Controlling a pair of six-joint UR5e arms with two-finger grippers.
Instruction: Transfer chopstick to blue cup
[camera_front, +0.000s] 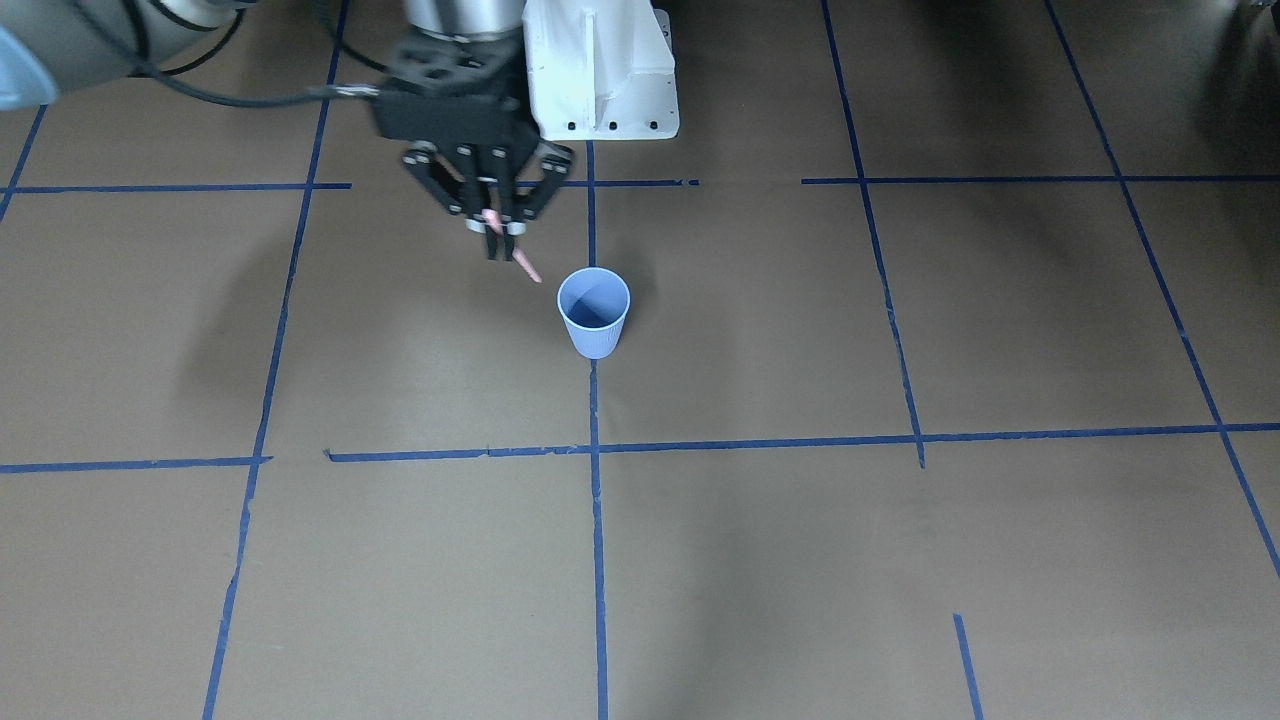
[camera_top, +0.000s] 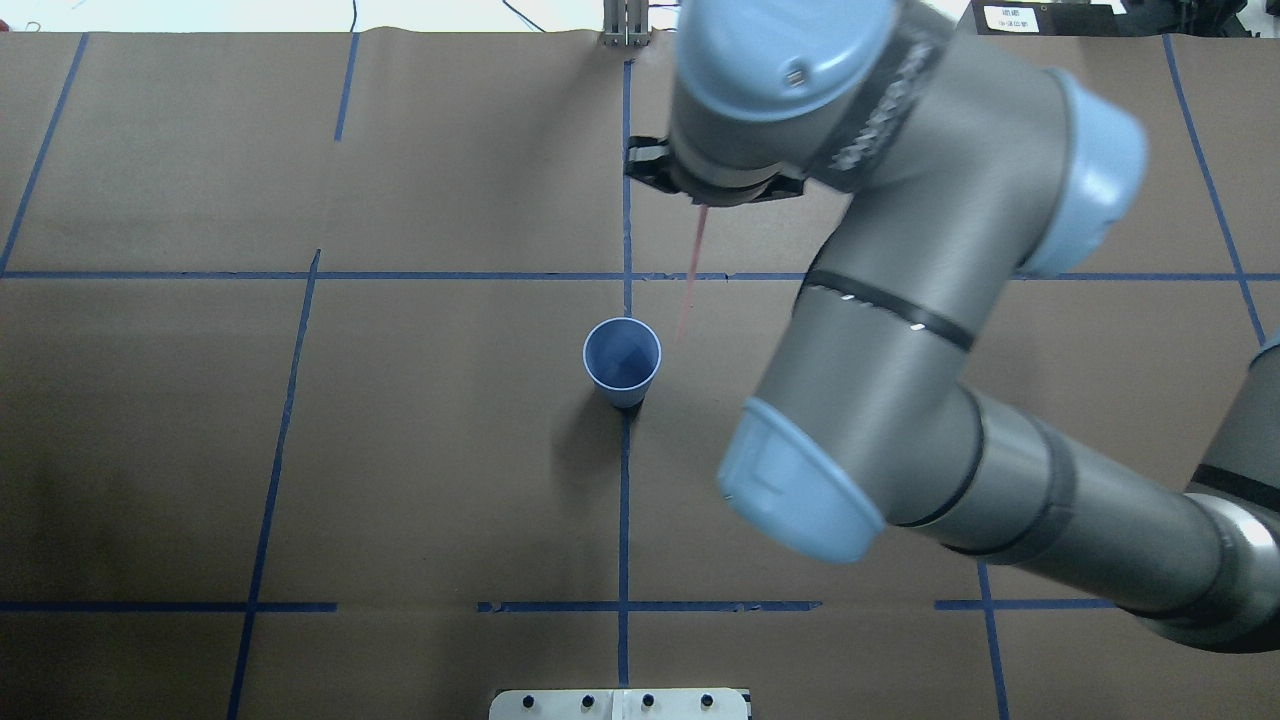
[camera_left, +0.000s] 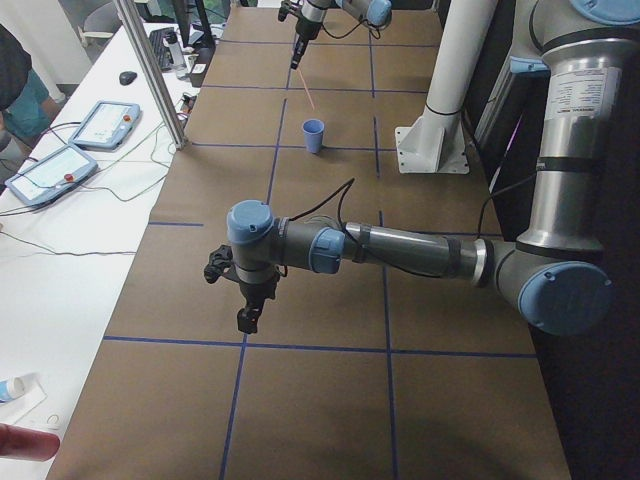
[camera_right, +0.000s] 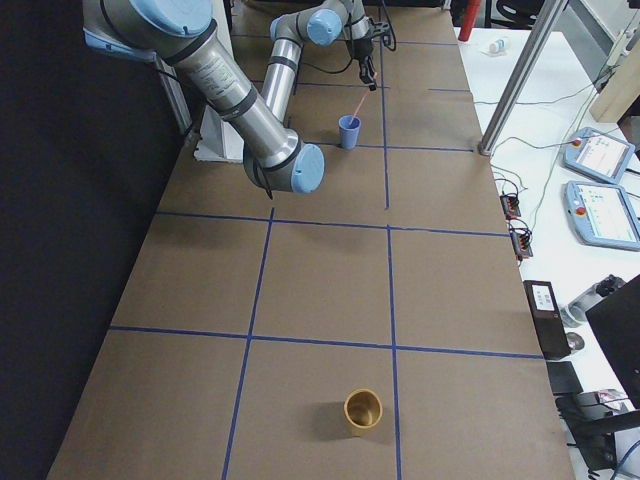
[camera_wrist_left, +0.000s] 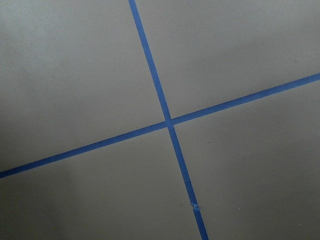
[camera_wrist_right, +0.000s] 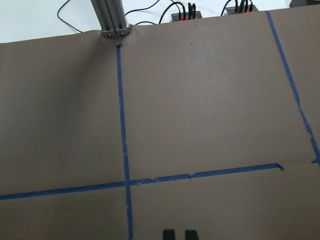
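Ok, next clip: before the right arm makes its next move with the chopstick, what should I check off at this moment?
1. Grip: right gripper shut on the pink chopstick: ok.
2. The blue cup upright, mouth open: ok.
3. Chopstick's lower tip over the cup's mouth: not ok; in the overhead view it hangs beside the rim.
4. Tip higher than the rim: ok, judging by both side views.
5. The left gripper well away from the cup: ok; whether it is open or shut, cannot tell.
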